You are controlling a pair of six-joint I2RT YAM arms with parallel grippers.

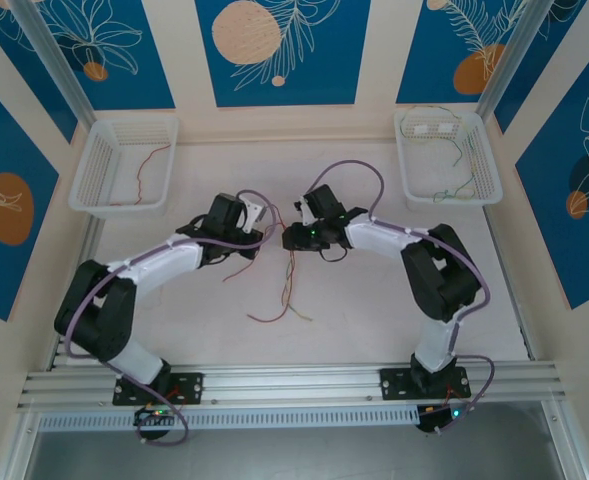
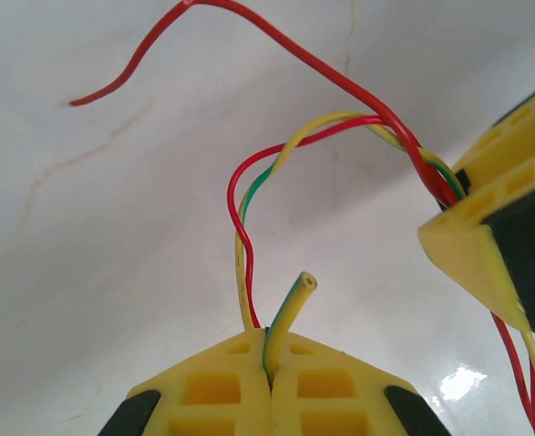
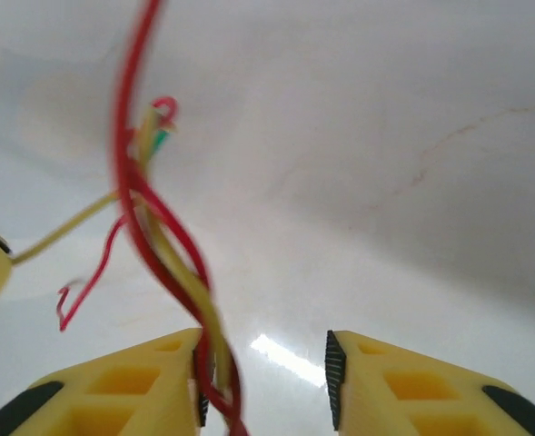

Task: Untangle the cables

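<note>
The cables (image 1: pixel 286 290) are thin red and yellow-green wires. They hang in a tangle between the two grippers and trail down onto the white table. My left gripper (image 2: pixel 269 363) is shut on one yellow-green cable (image 2: pixel 290 309), whose short end sticks up out of the jaws. A red cable (image 2: pixel 276 45) and the same yellow-green one loop across to the right gripper's yellow finger (image 2: pixel 494 227). My right gripper (image 3: pixel 265 381) is open. A twisted bundle of red and yellow-green cables (image 3: pixel 172 245) lies against its left pad, with a wide gap to the right pad. From above, the left gripper (image 1: pixel 266 222) and right gripper (image 1: pixel 294 235) almost meet at mid-table.
A white basket (image 1: pixel 94 170) at the back left holds a red wire (image 1: pixel 154 160). Another white basket (image 1: pixel 479 170) at the back right holds yellow-green wires (image 1: pixel 454 160). Thick purple cables run along both arms. An aluminium rail crosses the near edge.
</note>
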